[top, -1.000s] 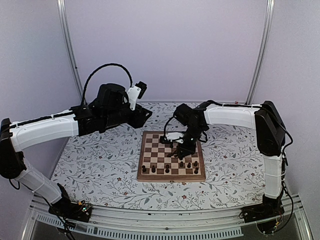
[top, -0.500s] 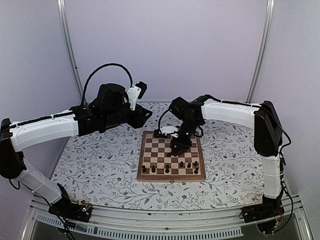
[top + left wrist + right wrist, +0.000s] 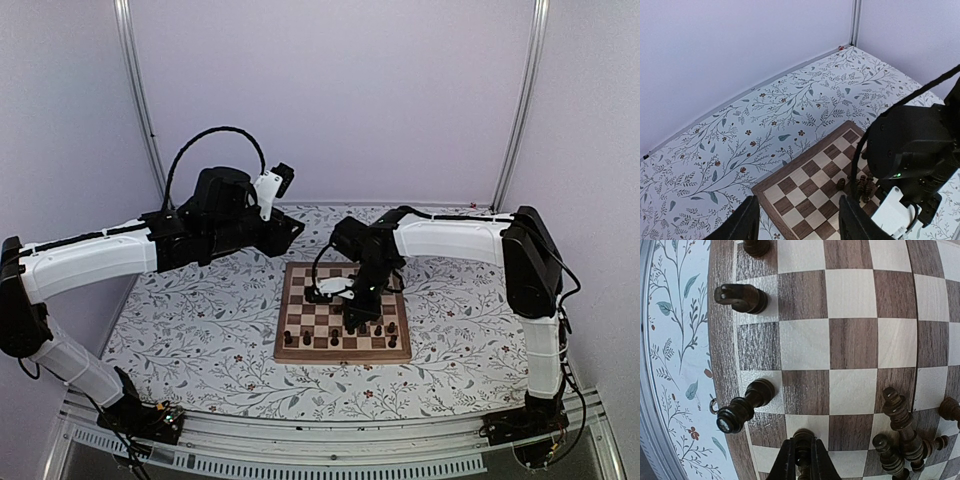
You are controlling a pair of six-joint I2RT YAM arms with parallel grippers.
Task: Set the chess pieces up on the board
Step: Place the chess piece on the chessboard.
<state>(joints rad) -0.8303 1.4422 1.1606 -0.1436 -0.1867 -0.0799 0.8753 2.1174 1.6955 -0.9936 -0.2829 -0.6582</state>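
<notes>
Right gripper (image 3: 802,452): fingers pressed in on a dark held piece (image 3: 803,436), pinching it at the tips.
Held piece, place: between the fingertips, low over a light square in the second row from the board (image 3: 855,340) edge; whether its base touches the wood I cannot tell.
Held piece, axis: its long axis seems to run along the fingers, base pointing down at the square – seen nearly end-on, so any small lean is hard to judge.
Neighbours: one standing piece (image 3: 746,406) just left of the fingers on the edge row, a tight cluster (image 3: 902,440) just right of them, another piece (image 3: 742,297) well ahead.
Step in hand: setting this piece on its square, by my reading.
Doing it well: come straight down, keep the axis upright, let the base sit flat before spreading the fingers, then lift straight up – the cluster to the right leaves little room for sideways drift.
Left gripper (image 3: 799,222): fingers spread, nothing between them, the board's corner below and ahead.
</notes>
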